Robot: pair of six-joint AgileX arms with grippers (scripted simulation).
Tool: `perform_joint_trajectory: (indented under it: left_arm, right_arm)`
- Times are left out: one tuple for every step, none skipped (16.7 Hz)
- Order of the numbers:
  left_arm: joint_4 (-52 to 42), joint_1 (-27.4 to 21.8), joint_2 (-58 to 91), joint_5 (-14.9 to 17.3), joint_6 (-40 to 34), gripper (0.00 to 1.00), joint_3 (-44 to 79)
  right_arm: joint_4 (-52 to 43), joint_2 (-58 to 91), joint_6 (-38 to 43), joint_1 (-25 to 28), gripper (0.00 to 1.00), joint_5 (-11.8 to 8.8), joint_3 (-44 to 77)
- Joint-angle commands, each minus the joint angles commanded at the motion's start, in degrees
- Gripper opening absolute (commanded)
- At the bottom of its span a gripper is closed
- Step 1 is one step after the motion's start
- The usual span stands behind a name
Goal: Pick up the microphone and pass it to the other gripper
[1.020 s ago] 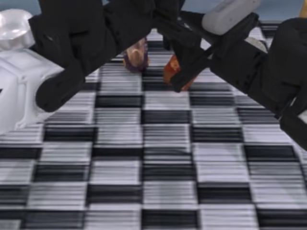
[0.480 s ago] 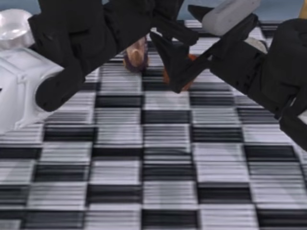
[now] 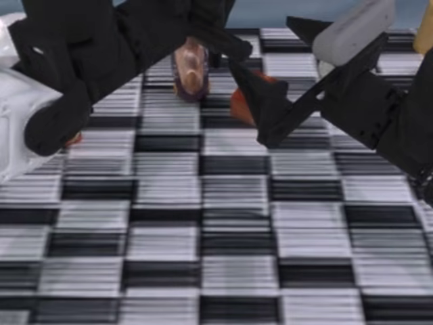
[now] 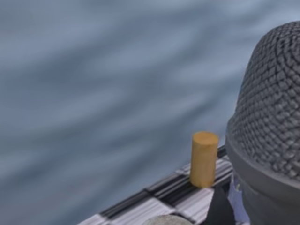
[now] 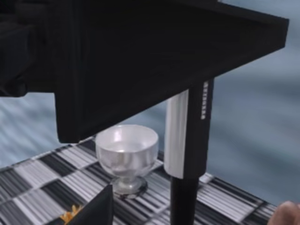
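The microphone (image 4: pixel 272 117) fills one side of the left wrist view, its grey mesh head upright and close beside one dark fingertip (image 4: pixel 218 208). My left gripper (image 3: pixel 226 42) is shut on it, high at the back centre of the table. Seen from above, the left arm hides the microphone. In the right wrist view its slim black handle (image 5: pixel 190 197) hangs straight down below the left gripper's black bulk. The other gripper, my right one (image 3: pixel 259 40), stands open just right of it, holding nothing, one pointed finger (image 5: pixel 96 211) low in its own view.
A yellow cylinder (image 4: pixel 204 159) stands at the back right edge (image 3: pixel 425 30). There is a flat grey disc (image 4: pixel 166 219), a white goblet (image 5: pixel 126 154) at the back left, a purple and tan object (image 3: pixel 191 71) and an orange one (image 3: pixel 240 105) at the back centre.
My right gripper has opened wide and drawn away to the right. The left arm has shifted left and toward the back with the microphone.
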Motion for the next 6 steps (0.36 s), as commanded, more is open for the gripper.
perform_joint_trajectory:
  left_arm:
    - [-0.1, 1.3, -0.8, 1.1, 0.0, 0.00, -0.7]
    - [-0.2, 2.5, -1.6, 2.2, 0.1, 0.00, -1.3]
    - [-0.4, 3.7, -2.4, 3.2, 0.1, 0.00, -2.0]
    - [-0.5, 4.7, -3.0, 4.0, 0.1, 0.00, -2.5]
    - [-0.5, 5.3, -3.3, 4.6, 0.1, 0.00, -2.8]
    - [-0.6, 5.5, -3.5, 4.8, 0.1, 0.00, -2.9]
  right_arm:
    - [-0.4, -2.6, 0.0, -0.3, 1.00, -0.4, -1.9]
    - [-0.9, -5.1, 0.0, -0.6, 1.00, -0.9, -3.8]
    - [-1.2, -7.2, 0.0, -0.8, 1.00, -1.3, -5.6]
    - [-1.5, -8.7, 0.0, -0.9, 1.00, -1.6, -6.9]
    - [-1.6, -9.5, 0.0, -1.0, 1.00, -1.8, -7.8]
    - [-1.7, -9.8, 0.0, -1.1, 1.00, -1.9, -8.0]
